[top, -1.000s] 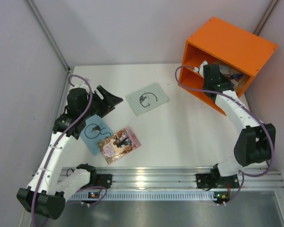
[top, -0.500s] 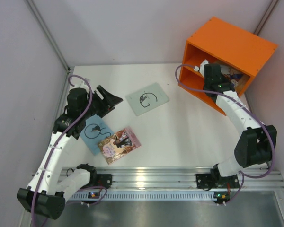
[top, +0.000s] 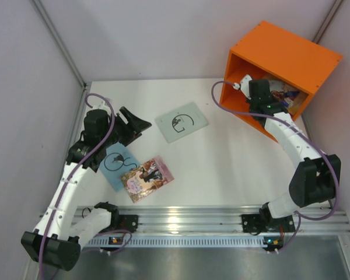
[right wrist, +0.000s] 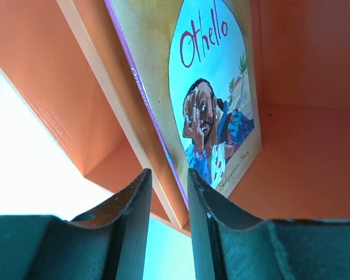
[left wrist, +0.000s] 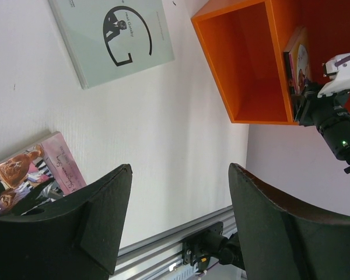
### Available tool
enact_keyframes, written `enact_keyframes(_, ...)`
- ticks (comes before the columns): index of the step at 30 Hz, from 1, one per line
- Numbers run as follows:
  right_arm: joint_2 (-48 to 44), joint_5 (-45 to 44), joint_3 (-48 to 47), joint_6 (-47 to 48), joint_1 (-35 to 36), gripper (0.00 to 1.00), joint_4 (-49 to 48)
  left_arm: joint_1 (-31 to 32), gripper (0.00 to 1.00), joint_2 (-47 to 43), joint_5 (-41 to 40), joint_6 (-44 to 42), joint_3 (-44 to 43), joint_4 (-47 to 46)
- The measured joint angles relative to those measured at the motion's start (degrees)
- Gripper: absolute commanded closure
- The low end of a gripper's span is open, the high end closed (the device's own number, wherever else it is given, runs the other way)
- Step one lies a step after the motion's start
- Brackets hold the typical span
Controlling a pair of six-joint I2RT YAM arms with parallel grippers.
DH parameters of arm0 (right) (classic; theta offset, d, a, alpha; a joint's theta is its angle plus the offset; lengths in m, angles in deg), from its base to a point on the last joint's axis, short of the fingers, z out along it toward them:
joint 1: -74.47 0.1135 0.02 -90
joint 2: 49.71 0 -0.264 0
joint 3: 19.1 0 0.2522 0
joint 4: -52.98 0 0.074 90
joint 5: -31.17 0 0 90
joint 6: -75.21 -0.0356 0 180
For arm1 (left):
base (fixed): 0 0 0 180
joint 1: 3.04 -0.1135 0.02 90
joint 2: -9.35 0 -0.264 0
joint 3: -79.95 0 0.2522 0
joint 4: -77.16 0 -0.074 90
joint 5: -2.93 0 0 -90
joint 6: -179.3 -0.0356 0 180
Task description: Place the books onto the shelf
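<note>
Right claw (right wrist: 167, 181) is inside the shelf (top: 291, 55), in the compartment above the divider. Its jaws are at a narrow gap and the spine edge of the Othello book (right wrist: 213, 87) runs down into that gap; can't tell if the pads actually touch it. The book lies flat on the divider

Left claw (left wrist: 179, 175) is wide open with nothing in it, hanging over the surface (top: 221, 169) at about 9 o'clock

Three books lie flat on the surface: pale green book (top: 181, 122) near centre towards 11 o'clock, light blue book (top: 118, 165) at 8 o'clock partly under the left arm, pink book (top: 147, 178) just beside it at its 4 o'clock, edges meeting
</note>
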Motion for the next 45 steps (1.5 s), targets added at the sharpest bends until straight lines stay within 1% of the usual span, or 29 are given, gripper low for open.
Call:
enact_keyframes(9,2.38,-1.22,0.0,1.4,-0.04,0.72,-0.63,0.0,0.27,-0.02,0.0,-0.04,0.13,0.0)
enact_keyframes(12,2.38,-1.57,0.0,1.79,-0.07,0.74,-1.22,0.0,0.28,-0.02,0.0,-0.02,0.17,0.0)
enact_keyframes(20,2.38,-2.56,0.04,3.65,-0.52,0.77,-3.5,0.0,0.28,-0.24,0.13,0.28,0.85,-0.44)
enact_keyframes(25,2.38,-2.73,0.11,4.28,-0.92,0.81,-4.74,0.0,0.28,-0.24,0.22,0.42,0.94,-0.48)
enact_keyframes(45,2.38,-2.84,0.15,5.11,-1.99,0.82,-5.77,0.0,0.28,-0.28,0.2,0.39,0.94,-0.46)
